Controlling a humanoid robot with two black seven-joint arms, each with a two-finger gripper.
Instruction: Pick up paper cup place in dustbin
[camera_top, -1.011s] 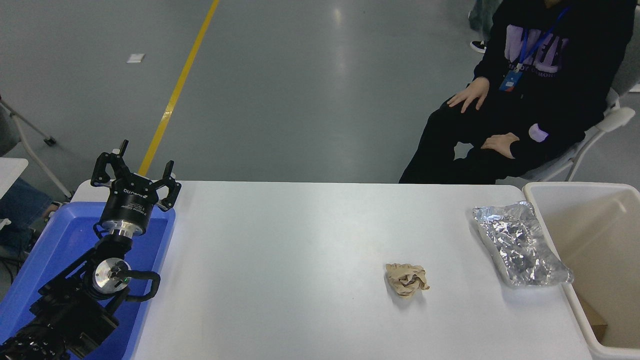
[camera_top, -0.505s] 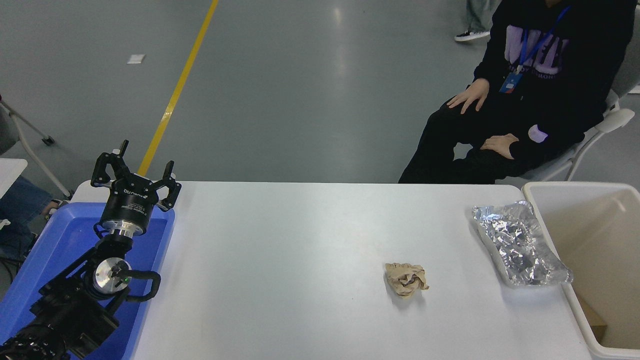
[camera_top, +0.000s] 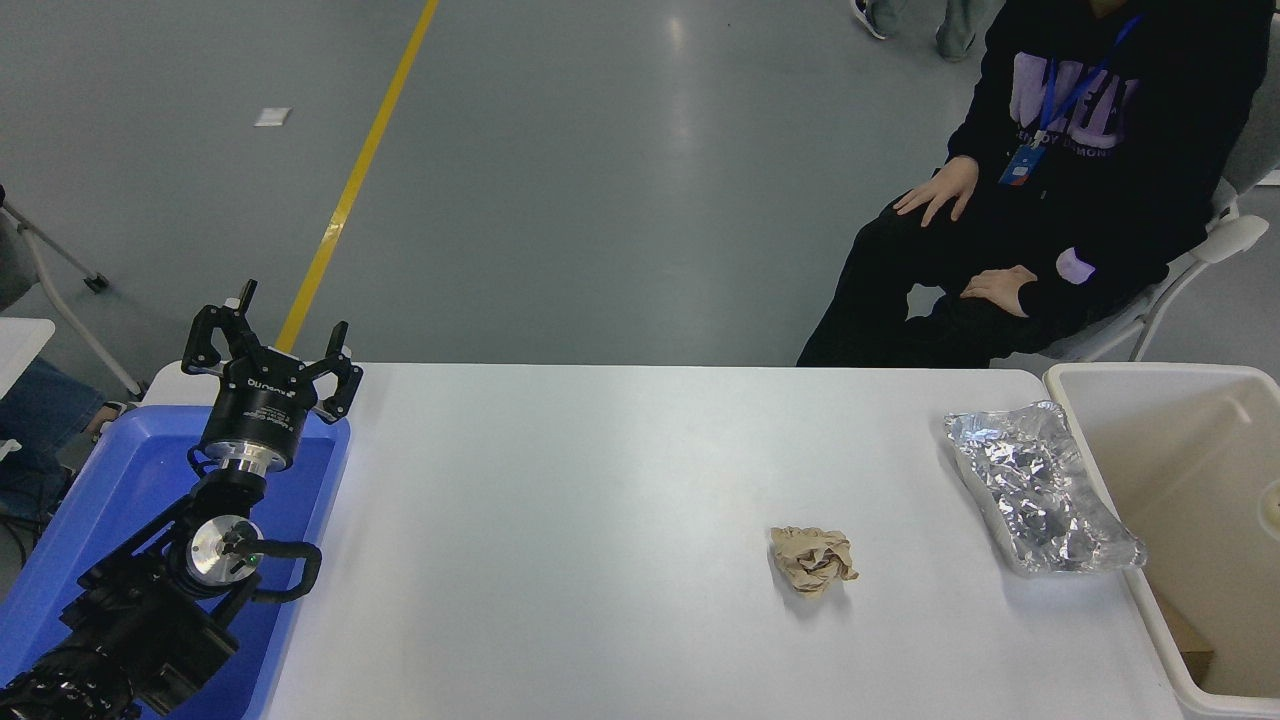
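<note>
One left gripper, fingers apart; possibly paper cup rim inside dustbin.

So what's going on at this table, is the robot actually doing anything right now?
The right gripper is lowering something into the dustbin at this moment. The left gripper is parked over the blue tray, its fingers spread and empty; the right arm is out of view. A crumpled brown paper ball and a foil tray lie on the white table. Inside the dustbin, at the picture's edge, a pale round shape may be the paper cup. A person sits beyond the table.
</note>
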